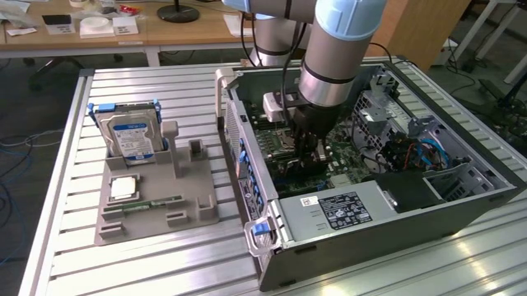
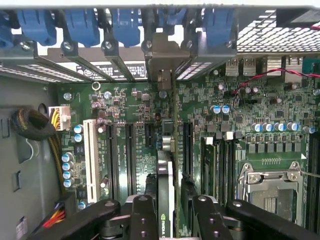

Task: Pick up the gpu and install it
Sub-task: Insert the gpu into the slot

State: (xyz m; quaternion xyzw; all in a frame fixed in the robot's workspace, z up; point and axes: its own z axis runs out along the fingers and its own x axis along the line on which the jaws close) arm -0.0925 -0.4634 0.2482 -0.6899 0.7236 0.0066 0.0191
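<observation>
The gpu [image 2: 167, 195] stands on edge on the green motherboard [image 2: 125, 105], seen edge-on, with its silvery end bracket [image 2: 162, 60] against the rear slot openings of the case. My gripper [image 2: 172, 217] straddles the card. One black finger [image 2: 145, 220] lies close along one face, and a gap shows between the other finger [image 2: 206, 220] and the card, so the jaws stand open. In the exterior view the gripper [image 1: 313, 159] reaches straight down into the open computer case [image 1: 461, 203], over the middle of the board.
A power supply [image 1: 342, 209] fills the case's near end, and drive cages with cables [image 1: 411, 148] sit at the exterior view's right. A grey holder [image 1: 157, 203] on the slatted table carries a hard drive [image 1: 132, 139], a CPU chip [image 1: 123, 188] and a RAM stick [image 1: 152, 202].
</observation>
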